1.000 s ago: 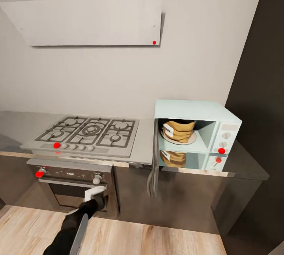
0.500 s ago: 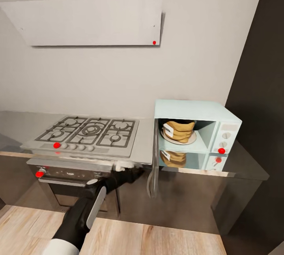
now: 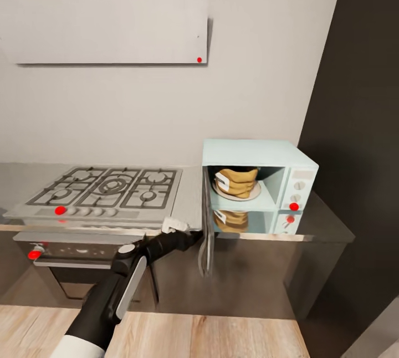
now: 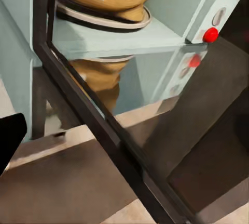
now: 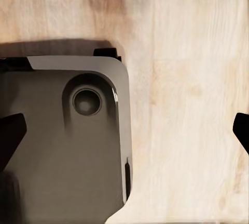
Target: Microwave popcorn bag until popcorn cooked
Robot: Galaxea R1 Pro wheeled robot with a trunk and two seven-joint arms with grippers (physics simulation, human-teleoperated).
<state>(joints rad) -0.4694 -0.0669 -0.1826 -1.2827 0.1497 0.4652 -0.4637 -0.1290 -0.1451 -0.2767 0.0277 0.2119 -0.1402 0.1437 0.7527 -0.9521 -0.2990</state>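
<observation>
We see the popcorn bag (image 3: 236, 182) sitting inside the open microwave (image 3: 257, 183) on its plate (image 3: 253, 193). Our left pincer (image 3: 176, 226) reaches toward the door (image 3: 206, 230); whether its jaws are released, we cannot tell. We judge the sack soft and light, best gripped at its rolled rim.

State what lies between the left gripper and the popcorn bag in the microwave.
In the head view, the open microwave door stands edge-on between the left gripper and the popcorn bag.
</observation>
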